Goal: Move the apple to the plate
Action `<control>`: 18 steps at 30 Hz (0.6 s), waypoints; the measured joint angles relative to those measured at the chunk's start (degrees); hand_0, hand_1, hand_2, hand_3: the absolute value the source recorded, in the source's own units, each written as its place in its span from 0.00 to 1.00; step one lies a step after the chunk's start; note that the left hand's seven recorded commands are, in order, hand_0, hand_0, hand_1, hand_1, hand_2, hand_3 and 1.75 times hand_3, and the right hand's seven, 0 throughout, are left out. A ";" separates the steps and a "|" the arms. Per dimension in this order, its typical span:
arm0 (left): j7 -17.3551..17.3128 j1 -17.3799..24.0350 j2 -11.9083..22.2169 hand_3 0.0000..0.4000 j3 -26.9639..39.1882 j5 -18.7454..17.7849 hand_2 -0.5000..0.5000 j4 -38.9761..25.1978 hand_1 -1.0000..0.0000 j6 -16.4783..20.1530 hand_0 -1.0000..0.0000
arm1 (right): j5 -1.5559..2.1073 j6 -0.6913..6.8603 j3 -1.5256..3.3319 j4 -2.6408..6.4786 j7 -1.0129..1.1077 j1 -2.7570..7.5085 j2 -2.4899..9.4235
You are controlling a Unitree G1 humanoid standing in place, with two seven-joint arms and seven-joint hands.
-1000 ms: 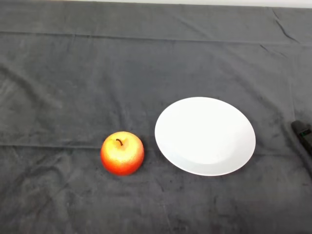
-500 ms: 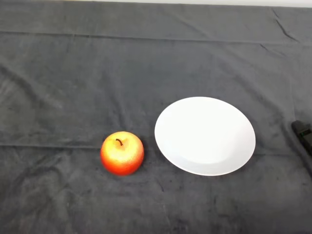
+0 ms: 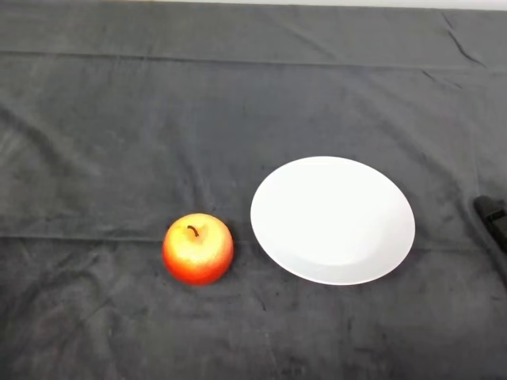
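In the head view, the apple is sitting stem-up on the dark cloth, just to the left of the white plate and not touching it. The plate is lying bare, so the whole move is still waiting to be done. No hand is showing, so nothing can be told of its fingers.

Only a small black piece shows, at the tabletop's right edge: blocky, matte, cut off by the frame. Whether it belongs to the robot cannot be told.
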 measured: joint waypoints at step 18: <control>2.87 0.51 -5.82 0.00 -10.73 6.40 0.50 -14.39 1.00 5.12 1.00 | 0.00 0.00 -0.01 0.00 0.00 0.00 0.00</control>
